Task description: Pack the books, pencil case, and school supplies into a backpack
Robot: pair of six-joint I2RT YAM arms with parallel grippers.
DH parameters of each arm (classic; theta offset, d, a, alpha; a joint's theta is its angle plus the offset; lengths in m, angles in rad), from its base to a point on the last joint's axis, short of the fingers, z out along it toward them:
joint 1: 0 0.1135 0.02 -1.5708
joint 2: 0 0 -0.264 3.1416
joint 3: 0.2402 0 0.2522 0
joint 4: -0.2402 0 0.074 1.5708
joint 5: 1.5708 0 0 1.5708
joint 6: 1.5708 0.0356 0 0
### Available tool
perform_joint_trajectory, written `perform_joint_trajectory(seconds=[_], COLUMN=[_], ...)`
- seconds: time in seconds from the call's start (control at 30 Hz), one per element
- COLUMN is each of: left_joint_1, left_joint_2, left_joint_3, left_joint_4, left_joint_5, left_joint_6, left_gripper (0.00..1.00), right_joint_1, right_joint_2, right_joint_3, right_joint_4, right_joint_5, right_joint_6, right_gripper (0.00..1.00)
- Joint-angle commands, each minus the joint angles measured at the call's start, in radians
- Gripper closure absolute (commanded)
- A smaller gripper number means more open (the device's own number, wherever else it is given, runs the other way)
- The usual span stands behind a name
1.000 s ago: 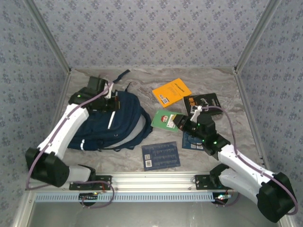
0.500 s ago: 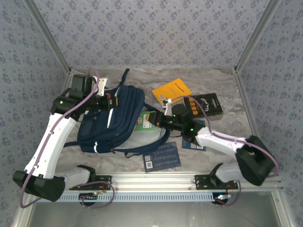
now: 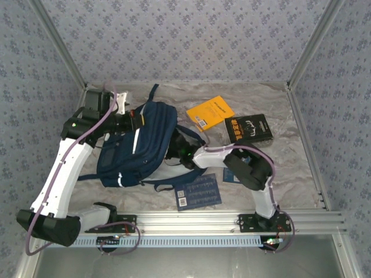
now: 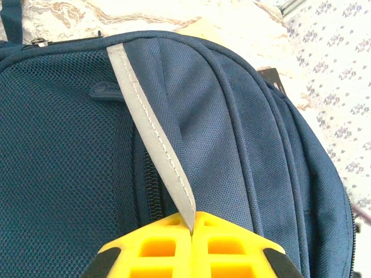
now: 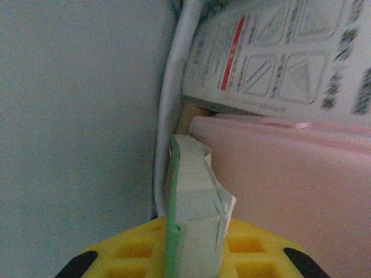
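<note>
Woven navy backpack point(image 3: 145, 145) lies toward the surface's left edge, its reflective stripe point(image 4: 153, 133) pinched by the left gripper's point(image 4: 192, 223) jaws. Inside, the right gripper's point(image 5: 194, 231) jaws clamp the flat green pack point(image 5: 194, 179).

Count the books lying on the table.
4: orange book at the back, black book to its right, blue book near the front, second blue book mostly under the right arm. Others may be hidden in the backpack.
</note>
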Motion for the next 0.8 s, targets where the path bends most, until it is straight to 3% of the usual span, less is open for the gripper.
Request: perform_joint_trajectory(seconds=[0.0,0.13,0.23,0.47,0.63,0.77], left_joint_1=[0.013,0.029,0.039,0.060,0.062,0.062], left_joint_2=[-0.015,-0.020,-0.031,-0.061,-0.074,-0.085], left_joint_3=[0.037,0.034,0.021,-0.009,-0.011,-0.027], left_joint_4=[0.153,0.147,0.146,0.149,0.124,0.081], left_joint_5=[0.038,0.002,-0.014,-0.040,-0.095,-0.208], left_joint_6=[-0.053,-0.054,-0.057,-0.067,-0.057,-0.044], left_gripper=[1.00,1.00,1.00,1.00,1.00,1.00], right_joint_1=[0.030,0.031,0.030,0.046,0.048,0.041], right_joint_2=[0.017,-0.056,-0.127,-0.303,-0.464,-0.585], right_joint_3=[0.115,0.109,0.100,0.047,-0.093,-0.108], right_joint_4=[-0.113,-0.223,-0.334,-0.569,-0.636,-0.858], right_joint_5=[0.098,0.147,0.161,0.254,0.405,0.486], right_joint_6=[-0.037,-0.158,-0.260,-0.455,-0.528,-0.578], right_gripper=[0.55,0.21,0.11,0.03,0.10,0.11])
